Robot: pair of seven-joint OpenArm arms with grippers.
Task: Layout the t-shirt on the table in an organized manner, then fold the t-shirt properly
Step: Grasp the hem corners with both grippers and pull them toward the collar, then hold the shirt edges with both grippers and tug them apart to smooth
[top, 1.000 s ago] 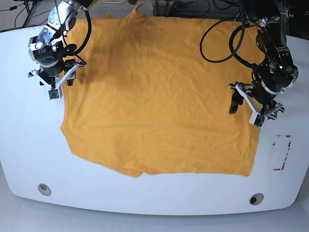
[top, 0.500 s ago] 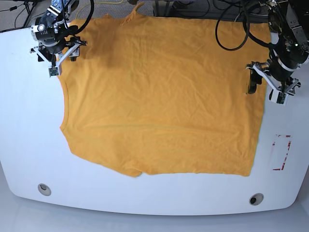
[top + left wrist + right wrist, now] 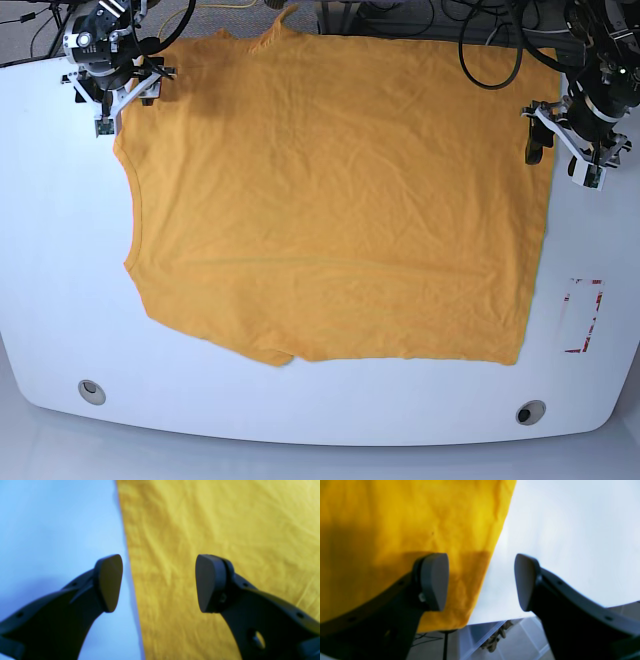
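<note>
On table (image 3: 40, 250): t-shirt (image 3: 330, 200) flat; both pincers agape, empty.

— Where do we find the t-shirt (image 3: 330, 200)?
— Spread flat across the middle of the table (image 3: 50, 280), reaching its far edge.
— And our grippers?
— Our right gripper (image 3: 118, 100) sits over the shirt's far-left corner, our left gripper (image 3: 560, 160) over its right edge, straddling cloth and table.

Left gripper (image 3: 561, 160): base view's right side — jaws spread wide, nothing between them, pointing down.
Right gripper (image 3: 118, 98): base view's far left corner — jaws apart too, empty, angled downward.
Arms: both set well apart, cables looping off each.
</note>
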